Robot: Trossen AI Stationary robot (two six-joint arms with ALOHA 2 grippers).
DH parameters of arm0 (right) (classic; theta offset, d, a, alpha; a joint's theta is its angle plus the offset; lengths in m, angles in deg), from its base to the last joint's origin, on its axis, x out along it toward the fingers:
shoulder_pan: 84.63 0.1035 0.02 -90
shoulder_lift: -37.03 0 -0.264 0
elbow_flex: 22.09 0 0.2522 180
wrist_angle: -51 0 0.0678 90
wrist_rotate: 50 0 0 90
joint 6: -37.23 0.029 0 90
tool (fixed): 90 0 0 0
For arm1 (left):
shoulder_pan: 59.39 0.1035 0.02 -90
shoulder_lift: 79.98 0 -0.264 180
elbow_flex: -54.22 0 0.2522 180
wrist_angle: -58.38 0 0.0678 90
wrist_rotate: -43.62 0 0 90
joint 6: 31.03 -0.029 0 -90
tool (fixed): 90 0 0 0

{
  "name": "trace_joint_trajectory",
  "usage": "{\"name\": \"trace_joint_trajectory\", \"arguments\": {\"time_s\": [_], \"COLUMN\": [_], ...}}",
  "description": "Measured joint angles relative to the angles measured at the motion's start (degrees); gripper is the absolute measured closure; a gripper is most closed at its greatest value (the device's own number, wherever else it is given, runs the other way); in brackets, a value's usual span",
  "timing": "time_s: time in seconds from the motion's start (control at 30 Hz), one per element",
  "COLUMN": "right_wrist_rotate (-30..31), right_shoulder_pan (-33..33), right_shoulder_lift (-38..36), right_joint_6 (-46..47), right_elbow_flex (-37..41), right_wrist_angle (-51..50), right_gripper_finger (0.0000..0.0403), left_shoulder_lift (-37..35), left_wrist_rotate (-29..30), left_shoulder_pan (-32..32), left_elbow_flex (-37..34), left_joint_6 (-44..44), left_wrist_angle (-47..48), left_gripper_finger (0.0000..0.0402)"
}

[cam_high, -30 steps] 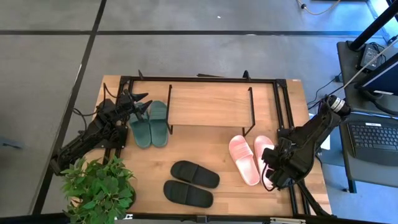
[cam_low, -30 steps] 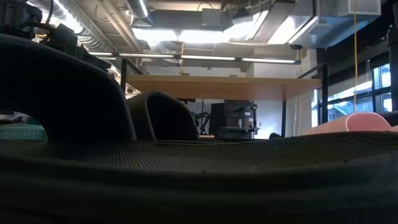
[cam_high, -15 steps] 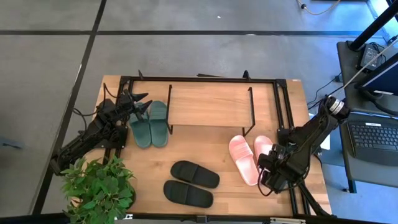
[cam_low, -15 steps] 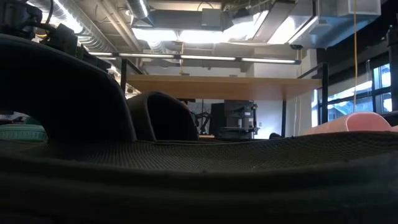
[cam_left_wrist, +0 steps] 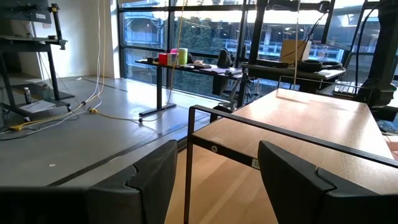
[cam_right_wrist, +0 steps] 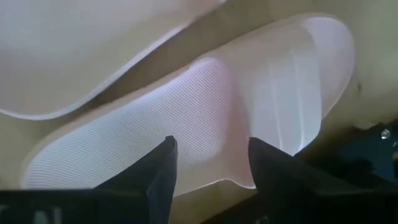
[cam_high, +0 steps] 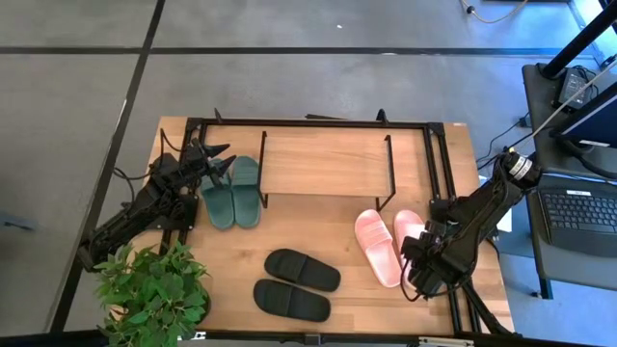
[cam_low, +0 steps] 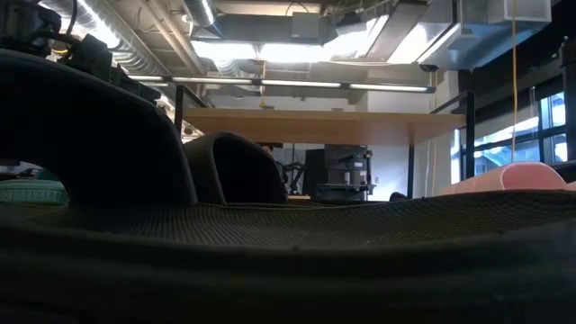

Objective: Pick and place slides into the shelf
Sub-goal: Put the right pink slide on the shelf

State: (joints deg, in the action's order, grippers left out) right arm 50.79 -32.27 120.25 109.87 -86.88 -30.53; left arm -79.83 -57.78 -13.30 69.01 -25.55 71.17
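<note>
We see the right gripper (cam_right_wrist: 208, 165) with fingers spread over a pink slide (cam_right_wrist: 205, 118), gripping nothing. The left gripper (cam_left_wrist: 214, 177) waits by the shelf (cam_left_wrist: 280, 134), fingers parted and empty.

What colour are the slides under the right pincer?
Light pink slides, seen best in the high view, with the right pincer over one.

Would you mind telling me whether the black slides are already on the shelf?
No, in the high view the black slides lie on the table in front of the shelf, near the front edge.
</note>
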Motion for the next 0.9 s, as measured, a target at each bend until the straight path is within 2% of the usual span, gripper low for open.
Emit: {"name": "trace_joint_trajectory", "arguments": {"time_s": [0.33, 0.53, 0.7, 0.9], "right_wrist_rotate": [0.46, 5.22, 5.33, 5.30], "right_shoulder_pan": [0.00, 0.00, 0.00, 0.00], "right_shoulder_lift": [0.00, 0.00, 0.08, 1.45], "right_joint_6": [-5.57, -5.67, -5.84, -5.65], "right_elbow_flex": [0.00, 0.00, 0.09, 3.88], "right_wrist_angle": [-3.82, -4.40, -4.30, -1.76], "right_gripper_finger": [0.0236, 0.0238, 0.0238, 0.0238], "left_shoulder_lift": [0.00, 0.00, 0.00, 0.00], "left_wrist_rotate": [0.00, 0.00, 0.00, 0.00], "left_shoulder_pan": [0.01, 0.00, 0.01, 0.01], "left_elbow_flex": [-0.01, 0.01, 0.01, 0.01], "left_joint_6": [0.07, 0.12, 0.12, 0.12], "left_wrist_angle": [0.00, 0.00, 0.02, 0.00], "left_gripper_finger": [0.0185, 0.0185, 0.0185, 0.0185]}}
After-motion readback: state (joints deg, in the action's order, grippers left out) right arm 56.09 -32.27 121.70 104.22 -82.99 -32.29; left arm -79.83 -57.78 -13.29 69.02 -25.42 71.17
